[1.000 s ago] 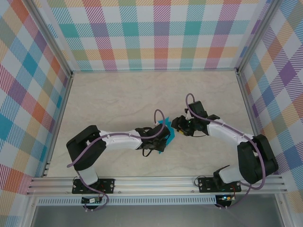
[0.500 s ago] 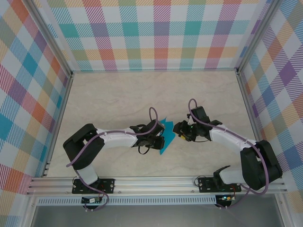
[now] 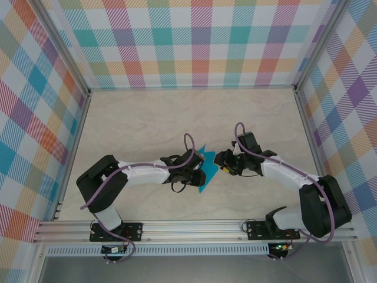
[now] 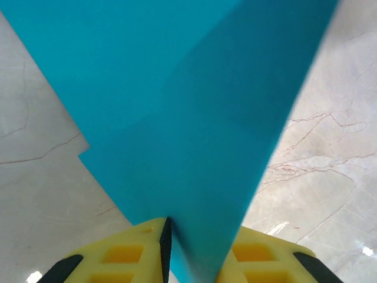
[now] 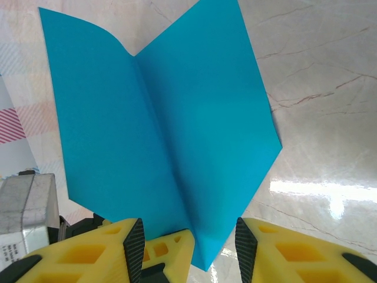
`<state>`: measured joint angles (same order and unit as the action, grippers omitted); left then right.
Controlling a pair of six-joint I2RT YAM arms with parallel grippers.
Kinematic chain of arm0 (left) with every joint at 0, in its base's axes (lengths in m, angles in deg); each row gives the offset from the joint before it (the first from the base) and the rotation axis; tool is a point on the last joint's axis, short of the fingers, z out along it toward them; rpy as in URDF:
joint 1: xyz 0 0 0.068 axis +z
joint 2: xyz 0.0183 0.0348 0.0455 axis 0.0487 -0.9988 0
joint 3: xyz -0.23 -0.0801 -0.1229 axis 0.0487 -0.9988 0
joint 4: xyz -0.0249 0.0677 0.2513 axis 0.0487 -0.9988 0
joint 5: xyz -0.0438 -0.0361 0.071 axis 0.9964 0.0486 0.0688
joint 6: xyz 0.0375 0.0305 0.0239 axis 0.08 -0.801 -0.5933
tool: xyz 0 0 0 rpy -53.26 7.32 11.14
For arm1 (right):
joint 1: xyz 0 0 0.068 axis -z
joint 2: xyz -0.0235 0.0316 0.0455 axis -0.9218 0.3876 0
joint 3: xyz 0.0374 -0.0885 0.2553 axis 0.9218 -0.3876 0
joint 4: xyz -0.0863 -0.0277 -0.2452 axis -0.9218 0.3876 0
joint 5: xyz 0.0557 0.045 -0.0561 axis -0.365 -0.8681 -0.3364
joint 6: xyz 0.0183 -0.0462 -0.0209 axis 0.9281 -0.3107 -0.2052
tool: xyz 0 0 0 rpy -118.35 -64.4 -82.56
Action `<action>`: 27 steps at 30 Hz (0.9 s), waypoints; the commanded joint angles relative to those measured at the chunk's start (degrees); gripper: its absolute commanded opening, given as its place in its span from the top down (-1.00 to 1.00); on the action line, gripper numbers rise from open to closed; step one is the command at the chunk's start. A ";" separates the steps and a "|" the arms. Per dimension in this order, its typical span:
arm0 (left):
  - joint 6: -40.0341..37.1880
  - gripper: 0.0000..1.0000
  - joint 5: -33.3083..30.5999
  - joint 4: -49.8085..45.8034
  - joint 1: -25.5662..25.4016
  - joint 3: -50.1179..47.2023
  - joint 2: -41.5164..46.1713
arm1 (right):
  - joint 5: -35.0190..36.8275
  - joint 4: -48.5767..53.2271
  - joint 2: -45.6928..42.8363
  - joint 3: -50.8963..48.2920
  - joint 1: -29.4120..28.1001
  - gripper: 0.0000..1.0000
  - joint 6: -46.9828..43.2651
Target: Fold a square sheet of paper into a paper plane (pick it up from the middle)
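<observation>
Creased teal paper (image 3: pixel 207 162), long axis near-to-far, narrower end nearward.

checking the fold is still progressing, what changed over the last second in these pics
In the top view the left gripper shifted slightly left, leaving more of the square sheet of paper uncovered. The right gripper drew back a little toward the near edge. Nearly all of this came in the first half second. The paper stayed between both grippers' fingers, creased down its middle.

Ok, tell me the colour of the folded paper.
Plain teal-blue; the paper shows best in the right wrist view.
</observation>
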<state>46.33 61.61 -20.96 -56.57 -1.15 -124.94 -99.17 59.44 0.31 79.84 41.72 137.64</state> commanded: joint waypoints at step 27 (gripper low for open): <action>1.93 0.82 -0.09 1.20 0.63 -1.75 3.45 | -1.10 -1.17 1.07 -0.76 -0.28 0.06 1.16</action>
<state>47.66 61.52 -20.64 -56.57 -1.67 -123.23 -99.20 58.57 1.45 79.27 41.70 138.03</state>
